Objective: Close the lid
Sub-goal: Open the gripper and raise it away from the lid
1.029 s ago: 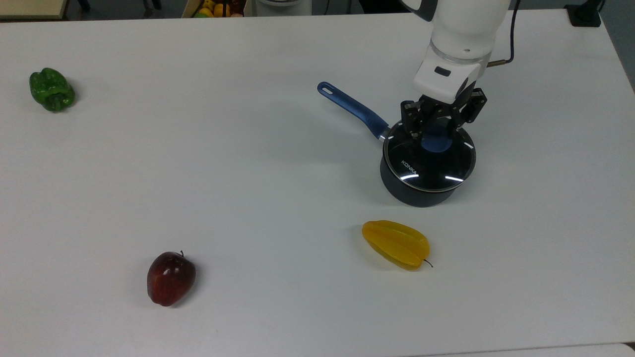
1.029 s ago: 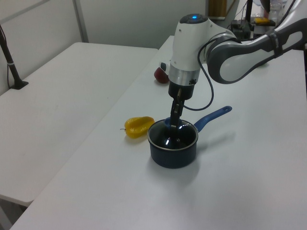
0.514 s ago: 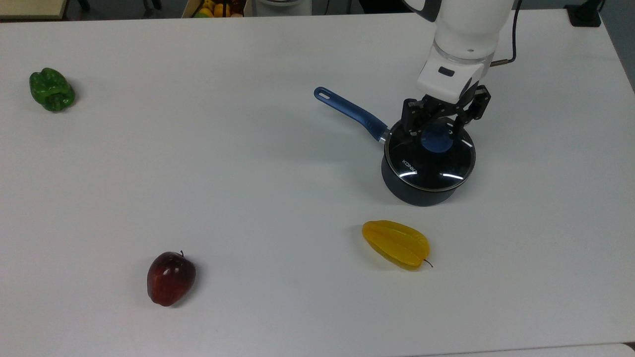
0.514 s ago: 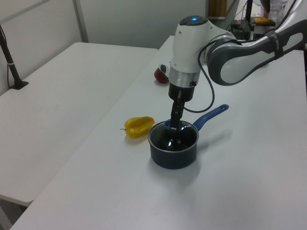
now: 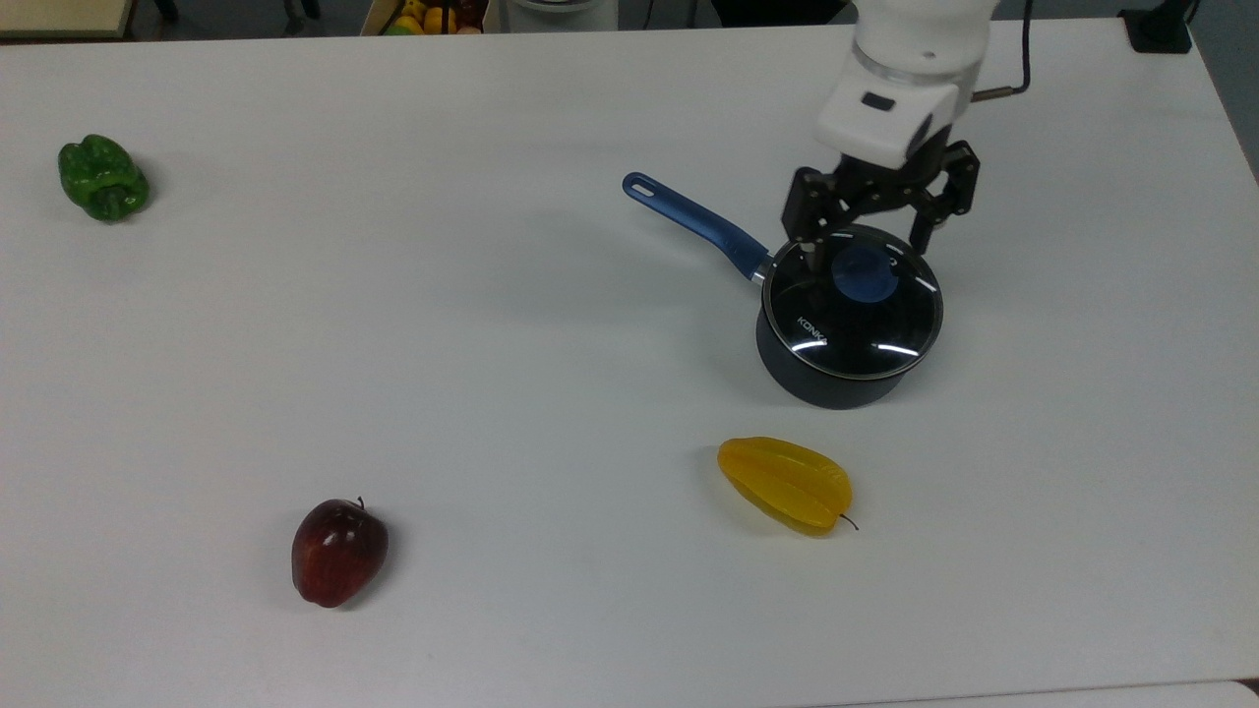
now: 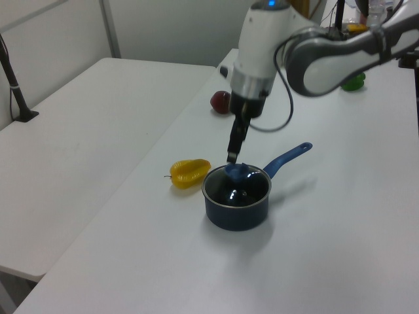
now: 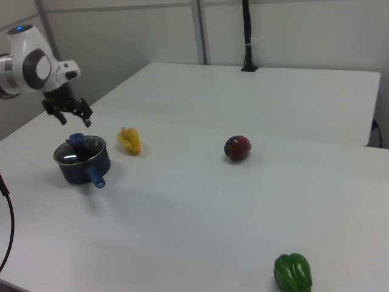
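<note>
I'm lifting the gripper (image 5: pixel 871 243) off the lid (image 5: pixel 852 306), fingers apart; it's sitting on the saucepan (image 5: pixel 831 382), closed.

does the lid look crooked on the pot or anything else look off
Nothing stands out. The lid sits level on the saucepan, rim matching all round. The end effector hangs open above the knob. The starfruit, apple and pepper lie apart, intact.

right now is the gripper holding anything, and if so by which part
Nothing is held. The gripper is open and lifted clear of the blue knob; the lid sits on the saucepan.
</note>
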`<act>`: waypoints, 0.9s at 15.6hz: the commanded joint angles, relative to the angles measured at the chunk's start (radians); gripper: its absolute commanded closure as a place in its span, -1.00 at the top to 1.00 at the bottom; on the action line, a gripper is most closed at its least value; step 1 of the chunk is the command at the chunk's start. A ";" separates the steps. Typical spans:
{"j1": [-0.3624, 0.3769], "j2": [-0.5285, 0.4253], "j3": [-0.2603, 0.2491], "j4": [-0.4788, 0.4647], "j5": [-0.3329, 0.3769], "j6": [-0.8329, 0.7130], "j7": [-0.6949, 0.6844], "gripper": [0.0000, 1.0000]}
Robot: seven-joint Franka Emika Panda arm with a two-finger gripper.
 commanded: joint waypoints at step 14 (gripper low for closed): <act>-0.447 -0.455 0.000 -0.256 0.004 -0.438 -0.234 1.00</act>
